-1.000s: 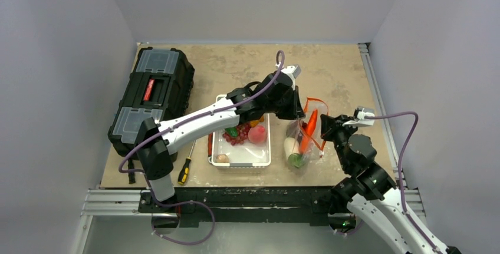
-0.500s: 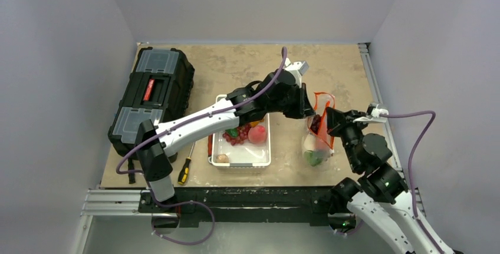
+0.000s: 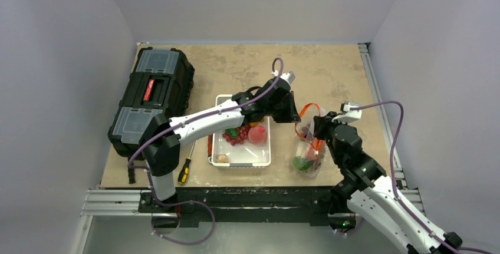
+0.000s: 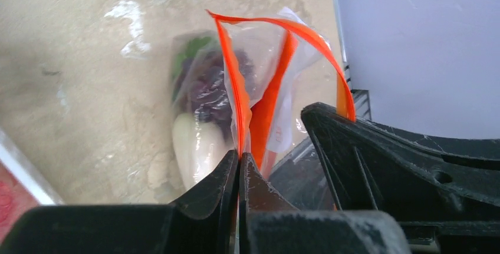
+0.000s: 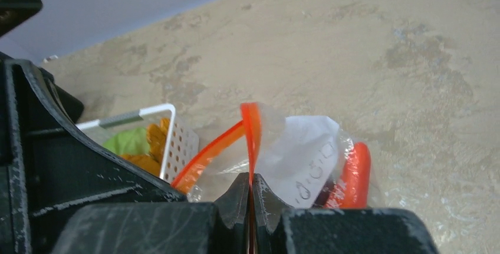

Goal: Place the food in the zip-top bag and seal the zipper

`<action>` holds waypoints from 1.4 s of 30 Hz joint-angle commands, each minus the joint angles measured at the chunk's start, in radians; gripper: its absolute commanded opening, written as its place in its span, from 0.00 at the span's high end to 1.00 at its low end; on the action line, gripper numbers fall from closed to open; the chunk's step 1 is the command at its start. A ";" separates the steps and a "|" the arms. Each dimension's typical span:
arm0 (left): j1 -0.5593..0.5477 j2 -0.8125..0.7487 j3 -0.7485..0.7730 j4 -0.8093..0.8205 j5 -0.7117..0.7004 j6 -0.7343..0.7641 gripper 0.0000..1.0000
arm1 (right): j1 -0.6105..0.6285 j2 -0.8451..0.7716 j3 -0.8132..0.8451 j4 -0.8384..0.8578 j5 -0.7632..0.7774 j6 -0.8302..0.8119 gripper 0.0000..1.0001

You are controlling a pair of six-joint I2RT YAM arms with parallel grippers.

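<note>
Red-orange zipper is pinched tight by both left gripper and right gripper, mid-loading I'd say, zip-top bag at 3 o'clock of the white tray, so next one claw probably lets go to grab more food.

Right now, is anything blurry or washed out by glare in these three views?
Top external view: even soft light, faint shadows, nothing washed out. Left wrist view: the left fingers look slightly soft; pale patches on the table could be glare or wear. Right wrist view: right fingers soft too, the zip-top bag beyond them sharper.
</note>
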 commanded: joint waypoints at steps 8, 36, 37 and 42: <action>-0.050 -0.113 0.078 0.033 -0.024 0.046 1.00 | 0.000 -0.112 0.130 0.019 0.059 -0.052 1.00; 0.059 -0.656 -0.488 -0.295 -0.437 0.050 0.07 | 0.001 -0.120 0.038 0.014 0.038 -0.048 1.00; 0.059 -0.650 -0.497 -0.290 -0.443 0.034 0.07 | 0.001 -0.118 0.037 0.009 0.039 -0.048 1.00; 0.062 -0.598 -0.529 -0.263 -0.512 -0.066 0.11 | 0.001 -0.116 0.040 -0.001 0.038 -0.047 1.00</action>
